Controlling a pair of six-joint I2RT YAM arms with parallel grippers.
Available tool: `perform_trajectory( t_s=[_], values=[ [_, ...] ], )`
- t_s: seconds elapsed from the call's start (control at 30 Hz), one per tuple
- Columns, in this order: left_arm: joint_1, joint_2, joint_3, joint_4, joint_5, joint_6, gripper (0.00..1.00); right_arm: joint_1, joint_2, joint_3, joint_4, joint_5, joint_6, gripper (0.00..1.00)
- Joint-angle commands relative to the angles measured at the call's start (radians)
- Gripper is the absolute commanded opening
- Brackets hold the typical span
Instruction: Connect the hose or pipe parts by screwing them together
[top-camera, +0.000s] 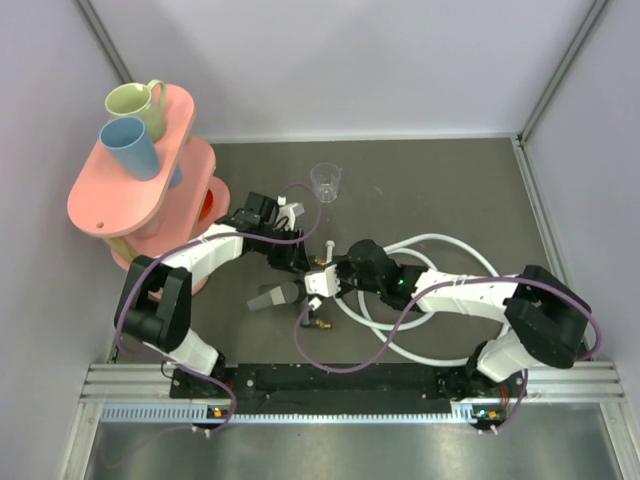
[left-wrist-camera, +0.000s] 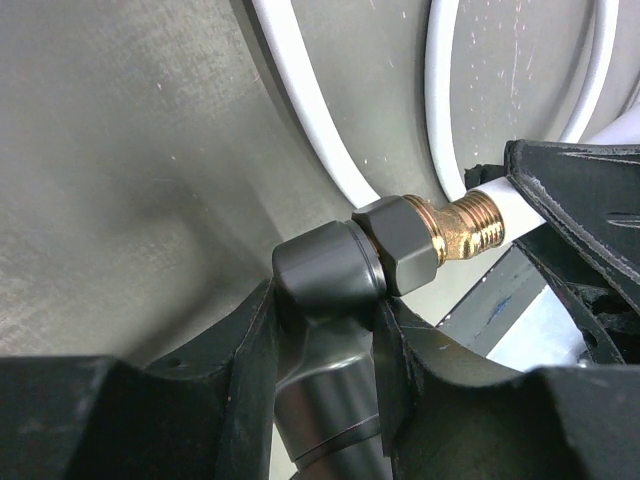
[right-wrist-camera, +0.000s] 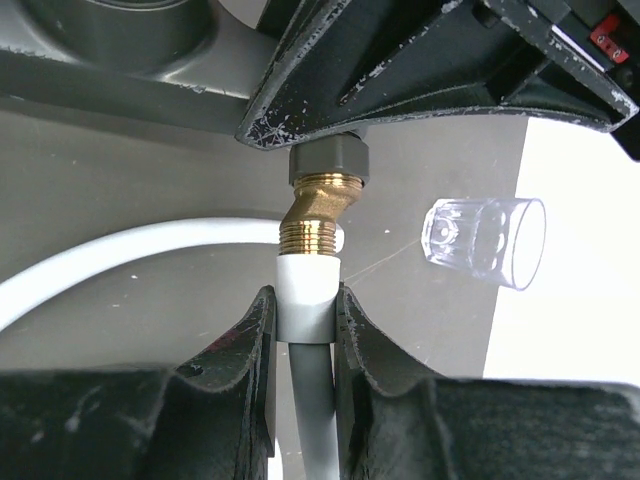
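Observation:
In the left wrist view my left gripper (left-wrist-camera: 325, 300) is shut on the dark body of the black fitting (left-wrist-camera: 330, 265). A black nut and a brass elbow (left-wrist-camera: 455, 225) stick out of the fitting to the right. The brass thread meets the white end connector (right-wrist-camera: 305, 275) of the white hose (top-camera: 450, 243). My right gripper (right-wrist-camera: 305, 300) is shut on that connector, just below the brass thread (right-wrist-camera: 310, 235). In the top view the two grippers meet at mid-table, the left gripper (top-camera: 303, 262) facing the right gripper (top-camera: 326, 280). The hose lies in loops to the right.
A clear plastic cup (top-camera: 326, 182) stands behind the grippers and shows again as the cup (right-wrist-camera: 485, 240) in the right wrist view. A pink tiered stand (top-camera: 140, 180) with two mugs is at the back left. The other end of the black fitting, with a brass tip (top-camera: 316, 321), is near the front.

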Motion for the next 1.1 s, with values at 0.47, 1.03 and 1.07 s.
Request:
perform_trajectory(
  t_s=[0.47,1.03,1.07],
  values=[
    [-0.005,0.025,0.116,-0.028,0.135,-0.001,0.00,0.047,-0.006,-0.004,0.036,-0.052,-0.151,0.00],
    [-0.037,-0.079,0.039,0.105,0.142,0.004,0.00,0.012,0.083,0.182,-0.142,-0.368,0.146,0.00],
    [-0.037,-0.091,0.031,0.121,0.144,-0.006,0.00,0.009,0.084,0.183,-0.142,-0.371,0.181,0.00]
  ],
)
